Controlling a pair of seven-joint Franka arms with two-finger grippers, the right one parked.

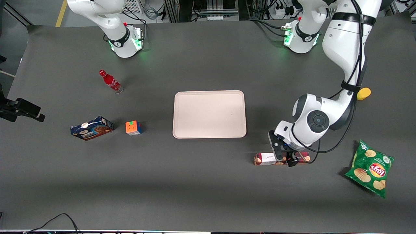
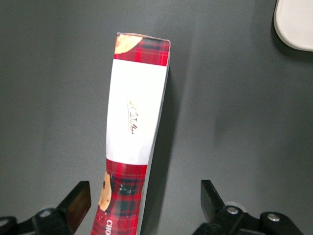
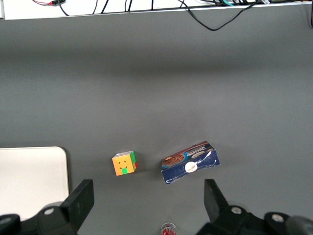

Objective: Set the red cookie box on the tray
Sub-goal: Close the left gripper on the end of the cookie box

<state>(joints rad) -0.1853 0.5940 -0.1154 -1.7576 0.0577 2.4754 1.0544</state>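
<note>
Gripper [image 1: 287,156]: lowered over the red cookie box, fingers [image 2: 78,203] spread wide apart, one on each long side of the carton, neither visibly touching it.
Red cookie box [image 1: 281,159]: directly beneath the gripper, lying flat on the table, long axis running between the two ends of the table; white label panel sticking out past the gripper toward the parked arm's end; in the left wrist view [image 2: 133,132] closer to one finger than to the other.
Tray [image 1: 209,114]: well apart from the gripper, toward the parked arm's end and farther from the front camera; nothing on it; one rounded corner seen from the left wrist [image 2: 295,24].
Table [image 1: 208,188]: dark grey cover under the gripper and everything else.
Chip bag [image 1: 370,168]: green, lying toward the working arm's end from the gripper, well apart.
Yellow object [image 1: 363,93]: farther from the front camera than the gripper, just beside the arm.
Puzzle cube [image 1: 133,127]: past the tray from the gripper, toward the parked arm's end.
Blue cookie box [image 1: 92,128]: just past the cube, same direction.
Red bottle [image 1: 110,81]: farthest from the gripper, lying on its side.
</note>
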